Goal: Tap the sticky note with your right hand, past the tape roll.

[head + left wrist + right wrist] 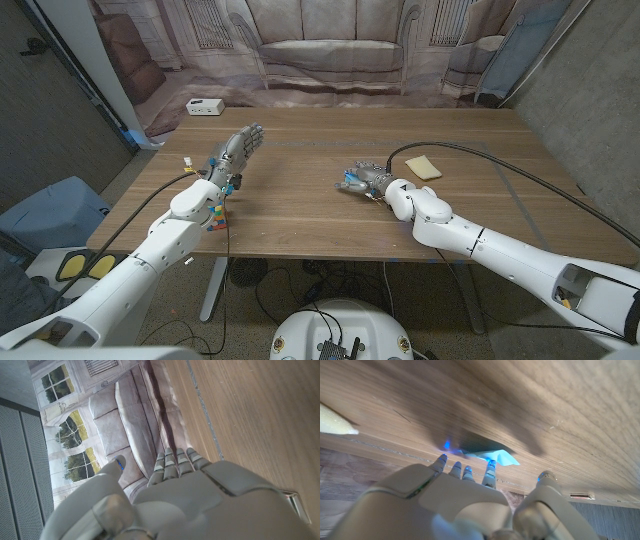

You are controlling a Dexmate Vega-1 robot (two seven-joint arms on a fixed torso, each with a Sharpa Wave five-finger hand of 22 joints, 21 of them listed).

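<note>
Right hand (362,181) is reaching over the middle of the table (300,225), fingers spread and empty, fingertips (490,466) hovering at or touching the blue sticky note (495,456); contact cannot be confirmed; note is creased and sticking up near the table's centre; a tan pad (422,166) is sitting toward the far right edge; left hand (236,152) is standing raised near the left edge, fingers extended together, holding nothing

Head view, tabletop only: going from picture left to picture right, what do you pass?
White box at the far left corner → left hand raised over the table → blue sticky note under the right hand's fingers → right hand → pale yellow sponge-like piece.
</note>
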